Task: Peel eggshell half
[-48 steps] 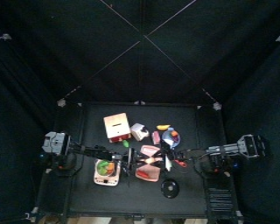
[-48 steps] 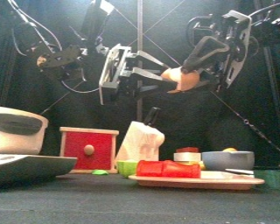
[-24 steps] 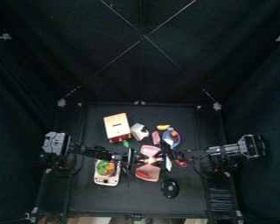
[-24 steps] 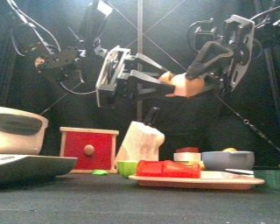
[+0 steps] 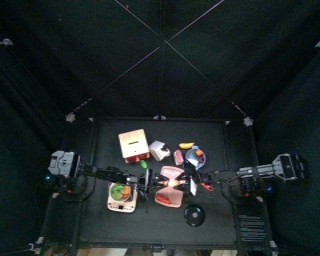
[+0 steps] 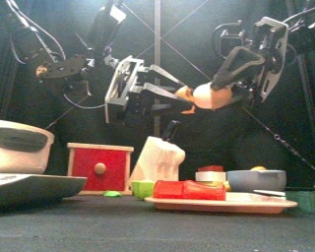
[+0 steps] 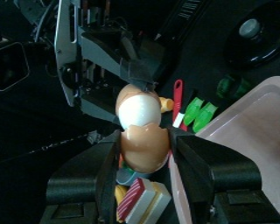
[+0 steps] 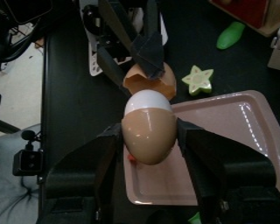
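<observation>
You see the egg (image 8: 150,127) high above the table, between the two arms, with its white top bare and brown shell on its lower part. The right gripper (image 8: 152,140) pinches this egg between its two jaws. The left gripper (image 6: 169,89) stands spread wide, and its jaws hold the loose brown eggshell half (image 8: 150,81) just beside the egg. Below them on the table lies the pink tray (image 8: 238,131). The red wooden box (image 6: 99,168) stands further left, and the white pot (image 6: 19,145) is at the far left.
</observation>
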Robot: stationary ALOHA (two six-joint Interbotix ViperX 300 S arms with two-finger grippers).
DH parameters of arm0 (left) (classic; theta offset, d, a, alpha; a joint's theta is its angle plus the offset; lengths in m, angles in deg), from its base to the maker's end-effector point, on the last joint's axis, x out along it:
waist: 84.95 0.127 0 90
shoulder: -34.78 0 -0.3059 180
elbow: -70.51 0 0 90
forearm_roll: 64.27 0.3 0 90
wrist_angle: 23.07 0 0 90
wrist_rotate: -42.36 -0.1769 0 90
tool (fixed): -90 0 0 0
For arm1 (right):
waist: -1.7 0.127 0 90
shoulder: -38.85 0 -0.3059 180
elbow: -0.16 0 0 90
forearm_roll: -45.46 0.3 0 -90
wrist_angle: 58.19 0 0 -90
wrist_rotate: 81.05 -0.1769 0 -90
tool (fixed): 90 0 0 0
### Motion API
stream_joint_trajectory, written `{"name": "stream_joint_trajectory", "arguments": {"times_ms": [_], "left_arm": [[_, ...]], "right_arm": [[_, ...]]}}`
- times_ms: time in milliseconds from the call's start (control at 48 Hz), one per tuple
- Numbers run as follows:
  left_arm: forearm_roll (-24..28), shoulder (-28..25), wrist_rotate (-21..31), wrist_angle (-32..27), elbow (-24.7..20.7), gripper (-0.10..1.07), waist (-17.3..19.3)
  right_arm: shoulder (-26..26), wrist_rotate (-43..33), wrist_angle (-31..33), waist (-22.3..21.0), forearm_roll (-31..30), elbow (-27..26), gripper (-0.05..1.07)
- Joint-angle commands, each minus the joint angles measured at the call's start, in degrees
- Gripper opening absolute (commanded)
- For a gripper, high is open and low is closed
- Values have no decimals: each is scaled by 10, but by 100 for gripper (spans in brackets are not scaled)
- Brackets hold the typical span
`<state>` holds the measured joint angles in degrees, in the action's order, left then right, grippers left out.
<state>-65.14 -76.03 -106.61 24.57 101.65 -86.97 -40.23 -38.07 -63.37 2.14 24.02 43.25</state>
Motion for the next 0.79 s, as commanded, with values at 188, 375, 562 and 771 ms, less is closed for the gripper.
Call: {"name": "stream_joint_trajectory", "arguments": {"times_ms": [188, 375, 562, 771], "left_arm": [[-8, 15, 0, 2, -5, 58, 2], [-7, 12, 1, 2, -5, 58, 1], [-12, 8, 2, 2, -4, 58, 2], [-21, 8, 4, 2, -4, 58, 1]], "right_arm": [[24, 2, -3, 1, -2, 3, 48], [25, 1, -2, 1, -2, 2, 48], [36, 1, -1, 4, -2, 3, 48], [44, -1, 0, 7, 2, 4, 48]]}}
